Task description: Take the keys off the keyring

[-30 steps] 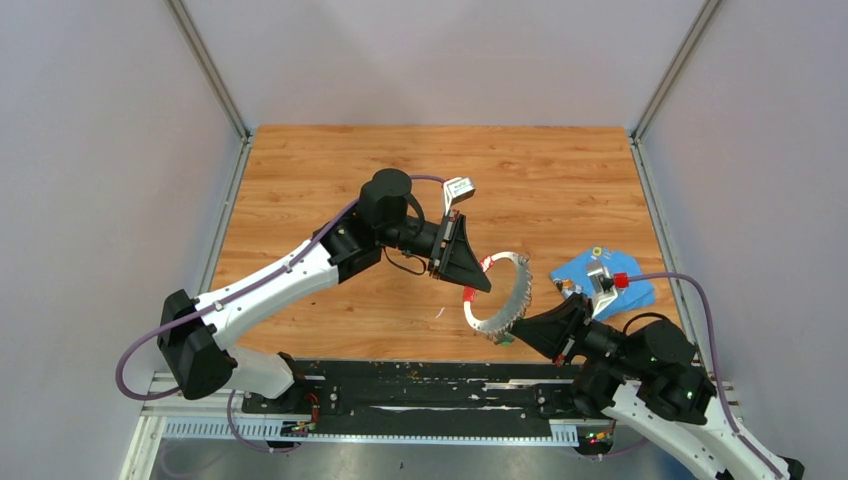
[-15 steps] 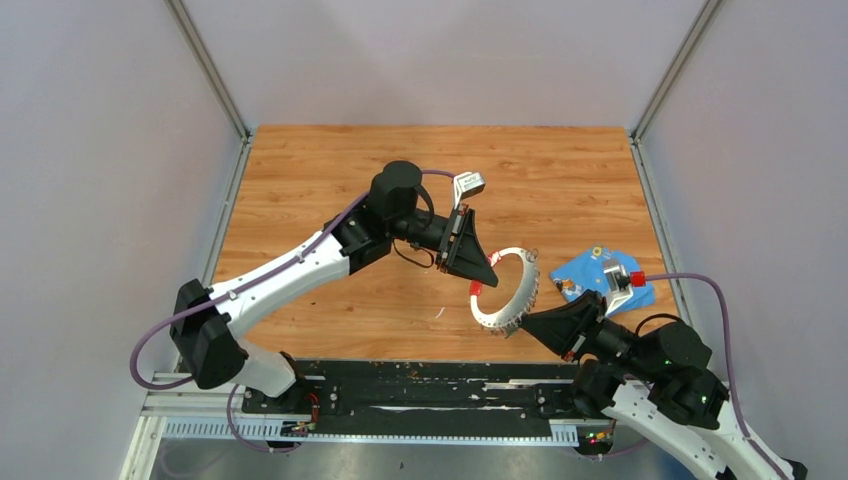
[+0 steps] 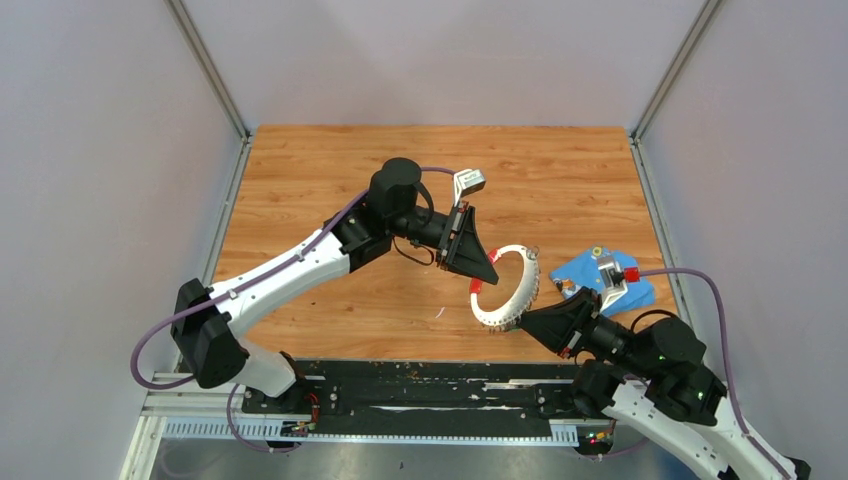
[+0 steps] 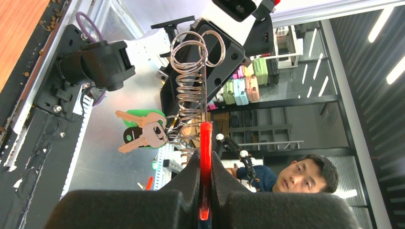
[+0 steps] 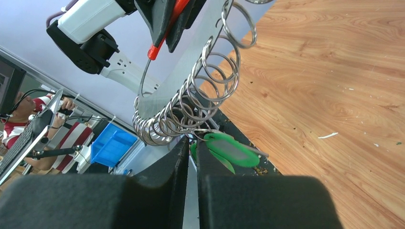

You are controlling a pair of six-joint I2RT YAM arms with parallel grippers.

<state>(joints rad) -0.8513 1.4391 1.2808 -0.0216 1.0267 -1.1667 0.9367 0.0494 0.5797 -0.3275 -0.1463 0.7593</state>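
Keyring [image 3: 527,290] is held above the wooden table [image 3: 320,180], right of centre, and is spanned by both grippers. It is seen from above as a toothed silver ring tilted on edge.

On the left, the left gripper [image 3: 487,272] is reached in from the far side. Its jaws are closed on the red sleeve [image 3: 478,286] at the ring's left arc. In the left wrist view the sleeve [image 4: 205,143] is clamped upright between the two pads, and the coiled wire [image 4: 191,95] is seen rising beyond it.

Keys [image 4: 143,133] are hung in a cluster at the coil's left side in that view: pale blades, one green head, one dark head.

At the lower right arc the right gripper [image 3: 525,318] is met. Its jaws are closed to a thin slit, and a green key head [image 5: 229,150] is seen at the slit, just under the coils [image 5: 162,126].

Further right, a blue cloth [image 3: 640,295] is laid on the table, apart from the ring.
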